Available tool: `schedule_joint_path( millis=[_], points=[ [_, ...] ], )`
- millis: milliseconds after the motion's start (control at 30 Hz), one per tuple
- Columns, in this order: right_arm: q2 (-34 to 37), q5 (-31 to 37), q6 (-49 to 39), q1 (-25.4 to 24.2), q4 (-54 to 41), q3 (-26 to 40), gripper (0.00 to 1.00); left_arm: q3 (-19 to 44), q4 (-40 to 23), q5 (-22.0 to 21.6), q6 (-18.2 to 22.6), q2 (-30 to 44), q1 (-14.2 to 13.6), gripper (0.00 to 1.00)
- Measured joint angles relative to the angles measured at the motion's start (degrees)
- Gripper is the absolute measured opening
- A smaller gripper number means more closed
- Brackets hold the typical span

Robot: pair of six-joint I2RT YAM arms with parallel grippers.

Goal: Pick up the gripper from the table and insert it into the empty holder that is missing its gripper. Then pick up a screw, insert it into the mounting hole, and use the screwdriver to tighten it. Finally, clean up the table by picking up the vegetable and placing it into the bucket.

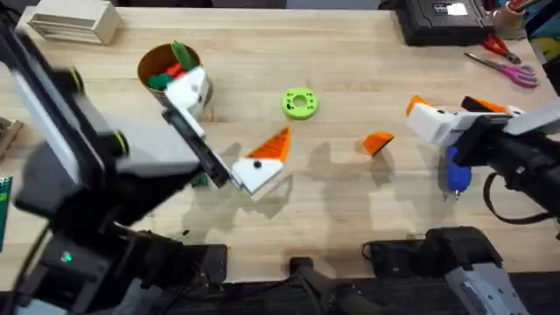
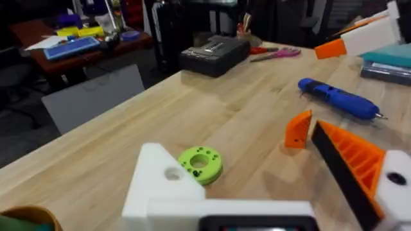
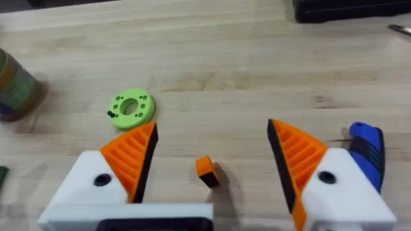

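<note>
1. Lying loose on the table (image 1: 350, 52): the gripper (image 1: 378, 142), between the green ring (image 1: 299, 102) and the screwdriver (image 1: 457, 171), apart from both. Nothing touches it.
2. L gripper (image 1: 234, 112): jaws spread wide, nothing held. 1 side carries an orange finger; the other is the bare white holder (image 2: 164, 176), its hole empty. In the overhead view the bare side sits right by the bucket (image 1: 171, 74).
3. R gripper (image 3: 212, 128): both orange fingers fitted, wide apart, empty. It hangs over the table w/ the loose gripper below and ahead, about between its fingers, and the screwdriver just beside its R finger.
4. Screwdriver lies flat on the table, untouched.
5. Progress, my read: step 1 not done, since the piece is on the table and the holder is bare. So approx 0 of 3 stages finished.
6. Left to do: pick up the piece and seat it in the holder; fetch a screw (small dark bits on the ring may be screws, too small to tell); drive it w/ the screwdriver.
7. Veg: the bucket shows green and red stuff inside, and a small green thing (image 1: 201, 179) lies by the L arm. Can't tell which is the veg, so cleanup status is unclear.
</note>
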Motion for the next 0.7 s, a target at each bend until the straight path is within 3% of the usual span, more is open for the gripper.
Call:
schedule_joint_path(
  millis=[200,267,500,700],
  points=[
    [0.00,-0.02,0.01,0.00,0.00,0.00,0.989,-7.01,0.23,-3.71,-2.81,-11.21,-1.97,0.987],
    [0.00,-0.02,-0.01,0.00,0.00,0.00,0.989,-13.12,2.23,-5.56,-4.55,-19.48,-2.10,0.987],
    [0.00,0.00,-0.01,0.00,-0.02,0.00,0.989,-14.15,-6.00,-6.75,-5.24,-19.49,-2.41,0.987],
    [0.00,-0.01,-0.01,0.00,0.00,0.00,0.989,-14.13,-6.59,-6.91,-5.48,-19.24,-2.41,0.987]
  ],
)
